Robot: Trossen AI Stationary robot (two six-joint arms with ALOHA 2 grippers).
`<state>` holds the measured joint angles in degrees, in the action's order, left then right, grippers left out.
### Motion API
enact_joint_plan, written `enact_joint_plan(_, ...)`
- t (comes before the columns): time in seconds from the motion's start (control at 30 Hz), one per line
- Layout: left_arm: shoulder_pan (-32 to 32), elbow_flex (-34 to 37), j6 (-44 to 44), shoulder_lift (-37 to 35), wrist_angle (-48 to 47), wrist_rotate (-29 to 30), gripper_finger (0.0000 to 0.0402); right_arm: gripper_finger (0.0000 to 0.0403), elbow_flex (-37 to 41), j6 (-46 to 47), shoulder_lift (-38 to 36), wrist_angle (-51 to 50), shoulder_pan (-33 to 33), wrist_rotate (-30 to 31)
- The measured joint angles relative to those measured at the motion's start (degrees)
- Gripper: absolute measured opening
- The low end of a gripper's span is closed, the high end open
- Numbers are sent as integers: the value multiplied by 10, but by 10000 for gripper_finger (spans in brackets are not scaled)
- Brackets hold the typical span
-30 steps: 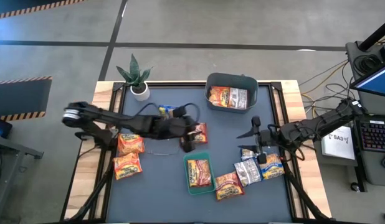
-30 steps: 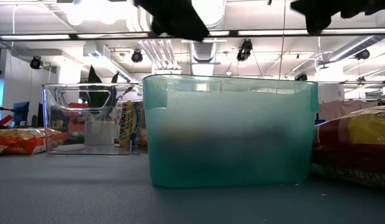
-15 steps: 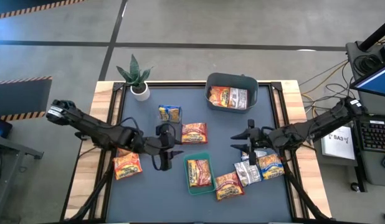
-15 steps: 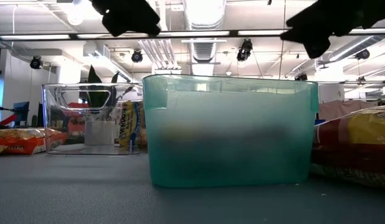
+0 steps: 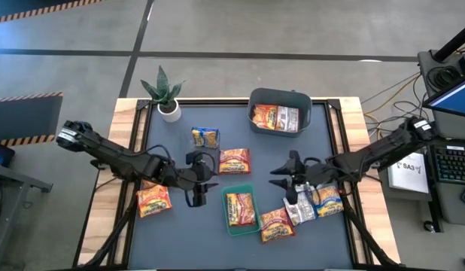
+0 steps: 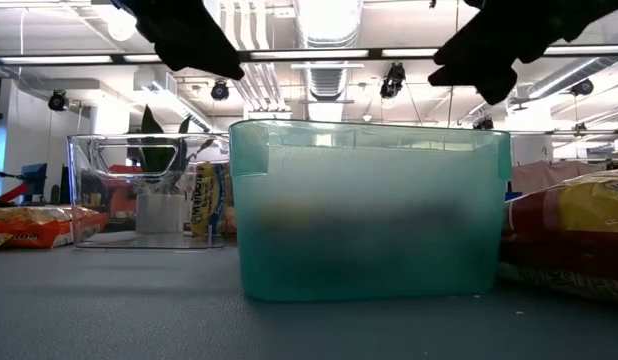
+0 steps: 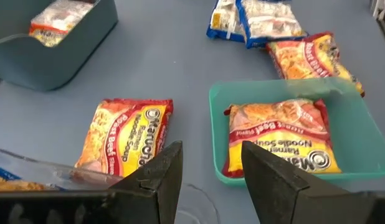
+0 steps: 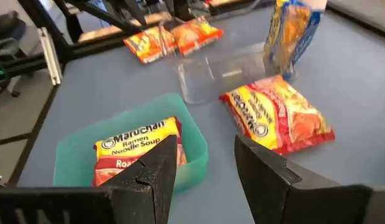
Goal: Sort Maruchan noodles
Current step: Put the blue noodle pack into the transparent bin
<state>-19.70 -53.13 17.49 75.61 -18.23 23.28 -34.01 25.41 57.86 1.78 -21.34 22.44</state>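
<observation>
On the dark table (image 5: 180,226), seen from above, ramen packets lie scattered between two black arms. The left gripper (image 5: 196,183) hovers left of centre, its fingers (image 7: 160,177) apart with nothing between them. The right gripper (image 5: 287,181) hovers right of centre, fingers (image 8: 152,168) likewise parted and empty.

Between the grippers, a green tray (image 5: 226,223) holds one orange-red packet (image 5: 241,208). Just behind it a second orange-red packet (image 5: 234,160) lies flat on the table, touching a clear bin (image 8: 211,78) that is hard to see from above. A blue and yellow packet (image 5: 205,138) stands inside that bin.

A grey-blue bin (image 5: 280,98) at the far edge holds two packets (image 5: 276,117). Near the right gripper, three or four packets (image 5: 308,205) overlap. Under the left arm, another orange-red packet (image 5: 153,201) lies near the left edge. A potted plant (image 5: 165,94) stands at the far left corner.
</observation>
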Motion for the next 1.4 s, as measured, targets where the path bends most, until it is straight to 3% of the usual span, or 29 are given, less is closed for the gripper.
enact_joint_plan(0.33,0,0,-2,2,-1,32,146,150,-92,104,48,-220,0,-61)
enact_joint_plan(0.53,0,0,-33,2,19,86,146,150,-116,145,68,-260,0,-134)
enact_joint_plan(0.7,0,0,-96,2,81,93,146,150,-143,164,86,-301,0,-197)
enact_joint_plan(1.07,0,-1,-147,2,118,94,146,150,-254,134,150,-534,0,-210)
enact_joint_plan(1.27,0,-1,-228,2,155,123,146,153,-274,121,163,-559,0,-215)
enact_joint_plan(1.4,1,-2,-268,2,175,138,146,179,-278,130,164,-559,0,-234)
